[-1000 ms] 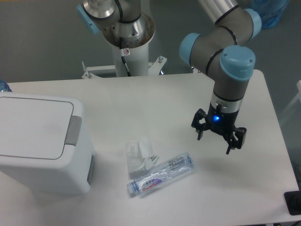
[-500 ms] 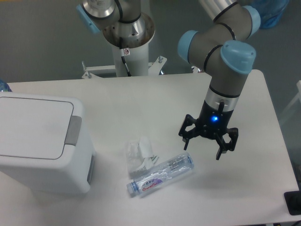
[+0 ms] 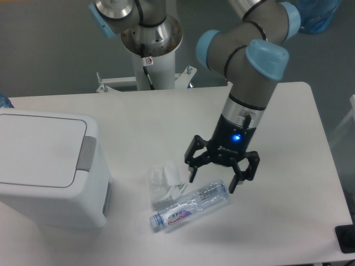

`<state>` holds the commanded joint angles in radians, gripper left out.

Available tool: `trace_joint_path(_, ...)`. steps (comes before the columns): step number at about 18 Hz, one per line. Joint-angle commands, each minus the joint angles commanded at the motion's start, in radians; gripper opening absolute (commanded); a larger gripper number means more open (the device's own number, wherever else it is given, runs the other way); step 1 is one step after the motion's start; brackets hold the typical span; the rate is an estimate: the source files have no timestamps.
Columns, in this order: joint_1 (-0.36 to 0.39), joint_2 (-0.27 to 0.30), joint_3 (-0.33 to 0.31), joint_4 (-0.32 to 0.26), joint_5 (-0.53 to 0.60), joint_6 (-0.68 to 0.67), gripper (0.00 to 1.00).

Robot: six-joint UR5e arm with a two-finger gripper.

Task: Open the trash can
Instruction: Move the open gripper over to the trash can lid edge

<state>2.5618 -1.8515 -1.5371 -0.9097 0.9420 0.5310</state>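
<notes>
Your claw (image 3: 212, 178) has slid left across 2 earlier views, fingers spread and empty, now high above the clear bottle (image 3: 189, 205). You're closing on the trash can (image 3: 47, 166), far left, lid shut.

Even, cool overhead light; soft shadows, slight blur.

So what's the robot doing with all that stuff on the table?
The robot arm's gripper is open and holding nothing. It hangs high above a clear plastic bottle lying on its side on the table, next to some crumpled clear plastic. Its job is to open the trash can, the big white bin at the left, but the flat lid is down and the gripper isn't near it yet.
</notes>
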Motion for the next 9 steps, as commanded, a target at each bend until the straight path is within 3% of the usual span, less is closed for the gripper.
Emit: trace_joint_path(9, -0.109, 0.063, -0.002, 0.0, -0.043, -0.131, 1.0)
